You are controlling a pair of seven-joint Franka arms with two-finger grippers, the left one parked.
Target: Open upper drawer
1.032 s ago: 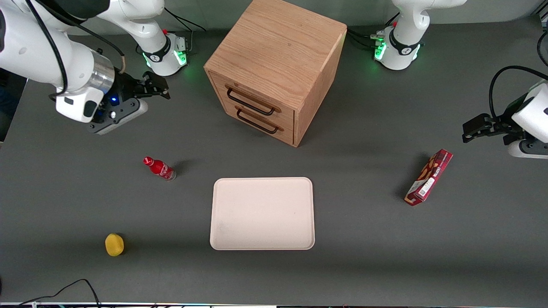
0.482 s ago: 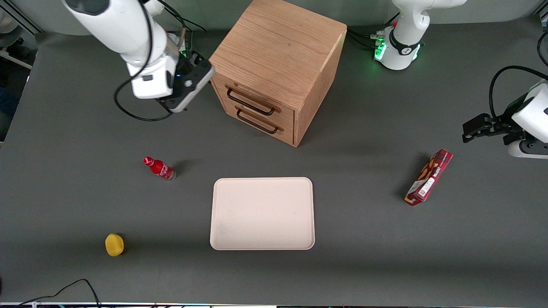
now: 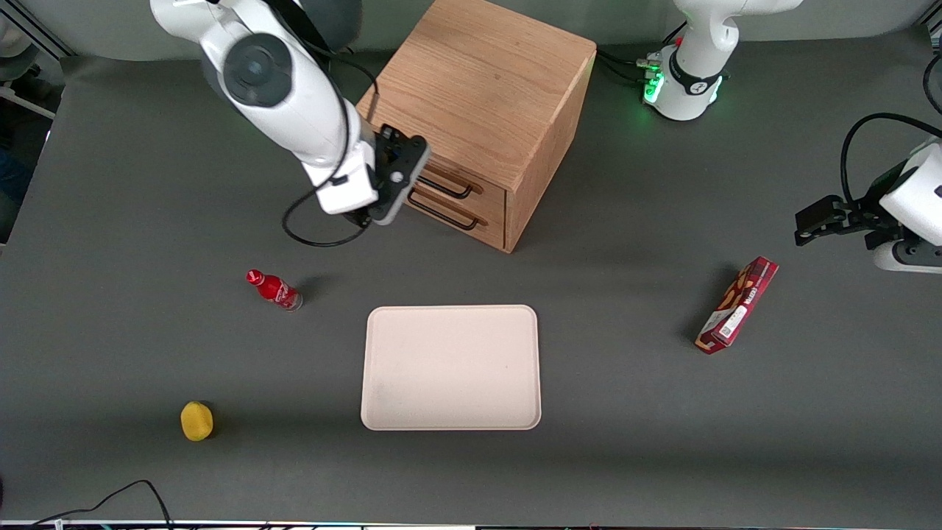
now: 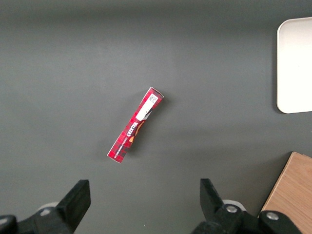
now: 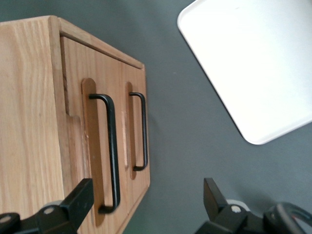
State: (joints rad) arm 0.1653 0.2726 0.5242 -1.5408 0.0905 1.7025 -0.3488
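Nearest the front camera from the wooden cabinet [image 3: 478, 110], a white tray [image 3: 450, 366] is seen on the worktop [image 3: 662, 442]. In front of the cabinet the pincer [image 5: 146, 204] is held wide open. The upper drawer [image 5: 100, 151] is shut; its handle [image 5: 111, 153] must be reached and gripped next.

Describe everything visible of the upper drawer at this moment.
The upper drawer, the topmost of two in the cube-shaped light-oak cabinet, has a wide, shallow wooden front with a long black bar handle mounted over a rounded recess. It looks fully closed, flush with the cabinet face, above the matching bottom drawer. The right arm's gripper hovers open in front of it, fingers apart, touching nothing.
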